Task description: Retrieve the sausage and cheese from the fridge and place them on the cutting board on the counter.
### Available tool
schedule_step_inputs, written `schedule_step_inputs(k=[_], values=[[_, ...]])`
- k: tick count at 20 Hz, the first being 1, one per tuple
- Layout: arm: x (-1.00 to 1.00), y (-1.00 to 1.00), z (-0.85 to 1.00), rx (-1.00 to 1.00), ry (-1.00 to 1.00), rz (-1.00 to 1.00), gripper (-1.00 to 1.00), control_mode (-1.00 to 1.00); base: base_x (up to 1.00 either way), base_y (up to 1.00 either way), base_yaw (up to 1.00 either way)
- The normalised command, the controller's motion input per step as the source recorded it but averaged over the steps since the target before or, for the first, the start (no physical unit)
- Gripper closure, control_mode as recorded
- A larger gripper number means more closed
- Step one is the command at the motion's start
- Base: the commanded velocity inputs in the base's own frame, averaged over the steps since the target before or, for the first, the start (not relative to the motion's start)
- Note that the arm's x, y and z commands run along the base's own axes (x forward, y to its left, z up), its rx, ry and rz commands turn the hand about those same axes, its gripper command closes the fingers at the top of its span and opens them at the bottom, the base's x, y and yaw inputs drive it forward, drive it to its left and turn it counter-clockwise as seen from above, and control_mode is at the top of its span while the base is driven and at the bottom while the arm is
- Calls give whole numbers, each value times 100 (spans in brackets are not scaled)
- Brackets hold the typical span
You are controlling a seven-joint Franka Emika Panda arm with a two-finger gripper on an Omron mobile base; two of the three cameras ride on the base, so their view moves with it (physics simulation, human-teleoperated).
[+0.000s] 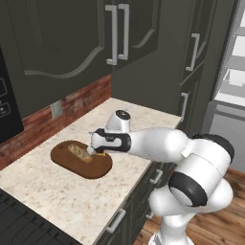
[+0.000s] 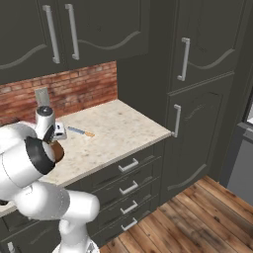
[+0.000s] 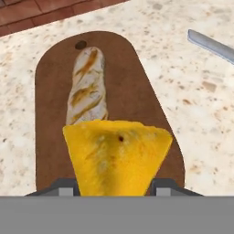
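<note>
Right now I have the gripper hovering low over the cutting board, its jaws clamped on the cheese; the yellow wedge sits between the two finger tips, wide edge away from the hand. On the board, just past the cheese, lies a tan bread-like loaf with brown scoring, running lengthwise. From the left base camera I see the board resting on the counter near the brick wall, and the gripper over the board's near end. A knife lies on the counter well right of the board. The fridge stands open at far right.
</note>
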Motion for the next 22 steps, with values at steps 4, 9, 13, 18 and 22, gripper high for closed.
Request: schedule_step_inputs(k=[4, 9, 13, 18, 22], values=[[35, 19, -34, 0, 4, 0, 100, -100, 0, 0, 0], [25, 10, -30, 0, 1, 0, 100, -100, 0, 0, 0], [3, 40, -45, 0, 3, 0, 100, -100, 0, 0, 0], [-18, 62, -37, 0, 1, 0, -100, -100, 0, 0, 0], [-48, 51, -19, 0, 3, 2, -100, -100, 0, 0, 0]])
